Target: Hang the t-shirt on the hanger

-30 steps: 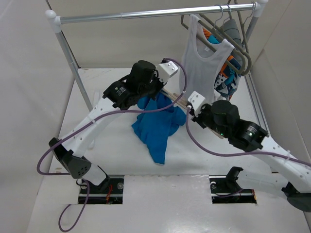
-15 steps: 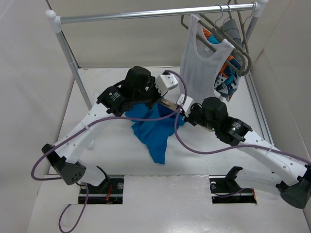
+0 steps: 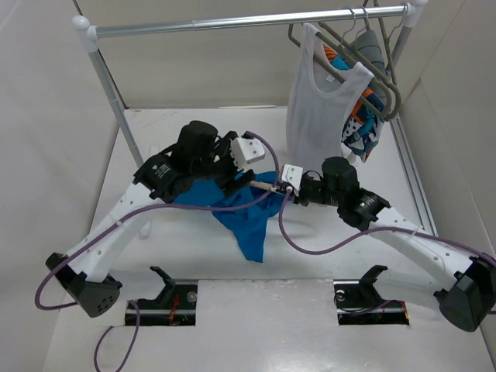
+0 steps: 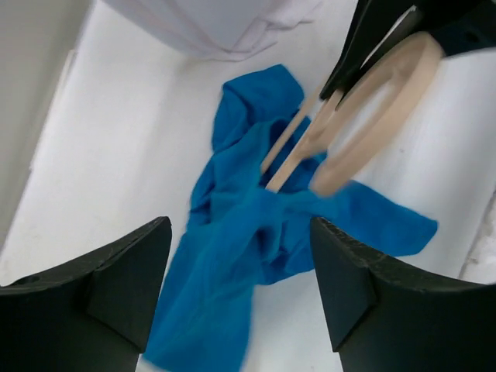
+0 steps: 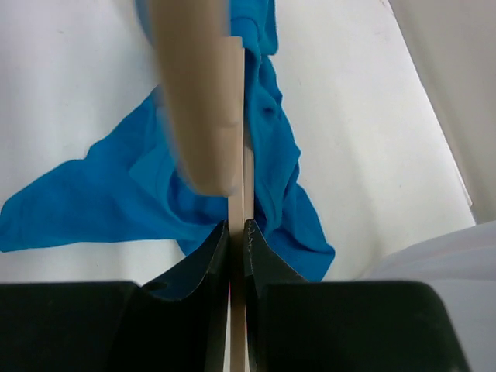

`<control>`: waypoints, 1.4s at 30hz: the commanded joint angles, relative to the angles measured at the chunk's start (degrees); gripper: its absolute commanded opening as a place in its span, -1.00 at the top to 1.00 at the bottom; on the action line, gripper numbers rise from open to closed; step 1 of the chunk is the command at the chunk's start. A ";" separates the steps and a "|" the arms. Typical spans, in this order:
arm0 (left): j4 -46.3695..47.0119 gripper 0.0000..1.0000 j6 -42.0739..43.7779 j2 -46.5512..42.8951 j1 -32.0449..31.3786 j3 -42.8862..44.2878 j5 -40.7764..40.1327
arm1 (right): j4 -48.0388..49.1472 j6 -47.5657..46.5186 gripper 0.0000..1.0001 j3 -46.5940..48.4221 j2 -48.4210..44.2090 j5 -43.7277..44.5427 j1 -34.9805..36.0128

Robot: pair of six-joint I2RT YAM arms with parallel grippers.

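The blue t-shirt (image 3: pixel 246 221) lies crumpled on the white table, also seen in the left wrist view (image 4: pixel 232 232) and the right wrist view (image 5: pixel 271 147). The pale beige hanger (image 3: pixel 265 186) is held just above it, and its thin bars (image 4: pixel 298 147) run down into the cloth. My right gripper (image 5: pixel 237 226) is shut on the hanger's thin bar, with the thick shoulder arm blurred close in front. My left gripper (image 4: pixel 239 225) hangs open over the t-shirt with nothing between its fingers. In the top view it (image 3: pixel 236 177) sits just left of the right gripper (image 3: pixel 280 188).
A metal rail (image 3: pixel 232 22) crosses the back on a slanted post (image 3: pixel 116 108). At its right end grey hangers (image 3: pixel 372 46) carry a white tank top (image 3: pixel 322 101) and a patterned garment (image 3: pixel 360 128). White walls close in both sides.
My left gripper has opened and let go of the t-shirt. Both arms have shifted left and toward the near edge, carrying the hanger lower over the cloth.
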 commanded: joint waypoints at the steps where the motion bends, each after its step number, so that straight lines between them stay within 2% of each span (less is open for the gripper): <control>1: 3.43 -0.38 6.53 -8.85 1.33 -2.43 -1.42 | 8.08 -0.35 1.00 -0.23 -0.71 -4.05 -1.37; 4: 1.16 -0.67 12.53 -13.69 1.34 -6.21 -1.95 | 8.08 -0.35 1.00 -0.23 -0.71 -4.58 -1.89; 5: -0.42 -0.70 15.50 -14.22 1.34 -6.84 -1.34 | 8.08 -0.35 1.00 -0.23 -0.71 -5.19 -1.89; 8: -2.63 -0.73 17.20 -15.27 1.34 -11.56 -1.24 | 8.60 -0.35 1.00 0.82 0.69 -6.33 -1.89; 12: 7.36 -0.75 17.20 -15.81 1.34 -21.24 -6.23 | 8.61 -0.88 1.00 1.35 1.22 -7.66 -1.28; 14: 13.76 -0.78 15.89 -15.11 1.34 -23.45 -8.36 | 8.61 -0.88 1.00 1.35 1.22 -8.36 -0.67; 17: 18.27 -0.83 15.88 -12.91 1.34 -24.69 -11.96 | 8.61 -0.88 1.00 1.88 1.22 -8.89 -0.14; 22: 19.35 -0.80 20.52 -8.25 3.88 -26.70 -12.76 | 8.61 -0.88 1.00 1.88 1.22 -8.89 0.92; 27: 16.89 -0.52 21.68 -7.63 5.03 -27.41 -9.52 | 8.61 -1.40 1.00 2.49 1.22 -9.41 0.92; 29: 17.49 -0.52 21.68 -8.24 5.55 -28.64 -8.99 | 8.61 -2.02 1.00 2.49 1.74 -9.41 0.92; 32: 20.56 -0.67 22.29 -9.91 6.78 -29.78 -8.98 | 8.61 -2.02 1.00 2.49 2.28 -10.64 0.92; 34: 20.57 -0.70 23.61 -9.92 7.48 -29.78 -7.59 | 8.61 -2.55 1.00 3.02 2.88 -11.17 0.92; 38: 16.89 -0.70 26.87 -7.90 8.19 -29.78 -1.79 | 8.61 -3.07 1.00 4.16 3.42 -12.23 0.92; 42: 16.27 -0.58 27.57 -5.35 8.19 -29.78 2.17 | 8.61 -3.07 1.00 4.16 3.42 -12.23 0.92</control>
